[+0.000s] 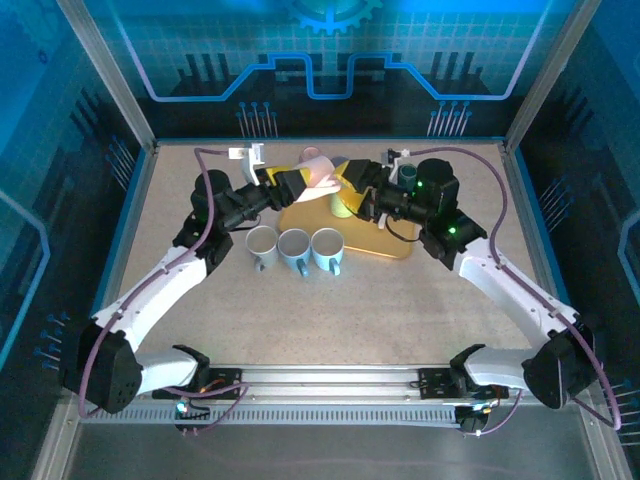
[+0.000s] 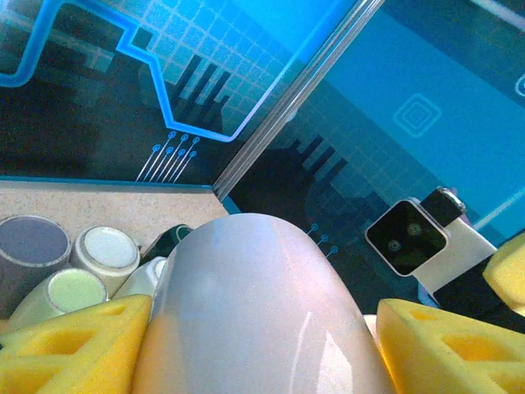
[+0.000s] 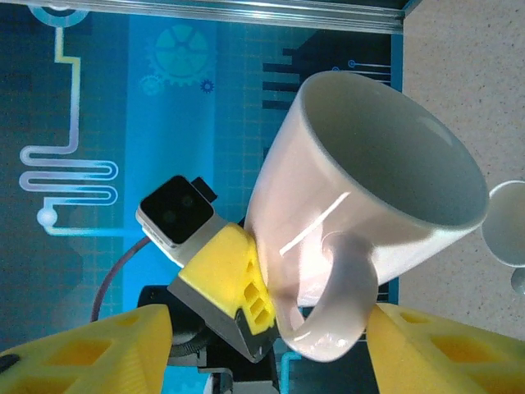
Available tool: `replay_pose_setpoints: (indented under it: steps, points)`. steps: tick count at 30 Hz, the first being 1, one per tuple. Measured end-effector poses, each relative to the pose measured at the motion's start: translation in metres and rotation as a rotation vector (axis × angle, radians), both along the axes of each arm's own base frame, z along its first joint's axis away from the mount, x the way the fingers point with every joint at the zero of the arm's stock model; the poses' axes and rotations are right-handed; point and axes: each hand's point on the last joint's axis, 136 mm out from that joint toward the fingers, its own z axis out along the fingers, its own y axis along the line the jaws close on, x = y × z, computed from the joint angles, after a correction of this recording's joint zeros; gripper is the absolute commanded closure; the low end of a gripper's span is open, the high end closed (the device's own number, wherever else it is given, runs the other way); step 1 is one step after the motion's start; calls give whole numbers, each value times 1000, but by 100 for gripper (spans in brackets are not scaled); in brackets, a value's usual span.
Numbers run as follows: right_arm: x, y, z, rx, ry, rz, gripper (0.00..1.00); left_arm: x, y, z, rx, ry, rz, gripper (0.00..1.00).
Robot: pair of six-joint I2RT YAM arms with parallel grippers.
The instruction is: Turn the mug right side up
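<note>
The back wall's print is a gear emblem (image 1: pixel 335 10) and circuit-style lines, with no letters to read. The left gripper (image 2: pixel 262 328) is closed down on the pale pink mug (image 3: pixel 361 205), and its yellow fingers (image 2: pixel 74 345) press the mug's body from both sides. In the top view the mug is held at upper centre, above the far end of the yellow tray (image 1: pixel 385 245). The right gripper (image 3: pixel 267 353) is spread wide. The mug's handle (image 3: pixel 340 308) sits between its pads, close to the right one and well clear of the left, and no grip on it shows. In the right wrist view the mug is tilted. Its long axis runs from lower left to upper right, with the open mouth towards the upper right and the handle towards the bottom.
</note>
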Motion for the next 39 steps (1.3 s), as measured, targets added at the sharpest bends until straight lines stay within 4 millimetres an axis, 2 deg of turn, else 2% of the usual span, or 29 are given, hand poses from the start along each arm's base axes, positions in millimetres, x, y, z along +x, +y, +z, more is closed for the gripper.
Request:
replay_pose_setpoints:
  steps: [11,17,24,26,30,34,36,37,39]
  points:
    - [-3,18,0,73,48,52,52,-12,-3,13,-60,-132,-47,54]
    - [-4,20,0,98,55,70,61,-16,-2,17,-79,-189,-54,61]
    - [-9,22,-6,108,60,96,77,-21,-3,17,-43,-268,-67,65]
    - [-10,23,-8,105,67,104,80,-22,-4,17,-25,-285,-72,59]
    - [-13,22,-11,98,66,115,84,-24,-5,16,8,-312,-82,34]
    - [-23,17,-12,59,20,112,88,-32,-7,14,18,-278,-97,13]
    - [-29,10,-15,3,-23,89,91,-43,-8,18,13,-261,-108,8]
    - [-31,6,-16,-23,-38,75,91,-48,-8,21,13,-257,-108,2]
    - [-38,-6,-17,-94,-92,45,93,-56,-2,26,12,-236,-85,1]
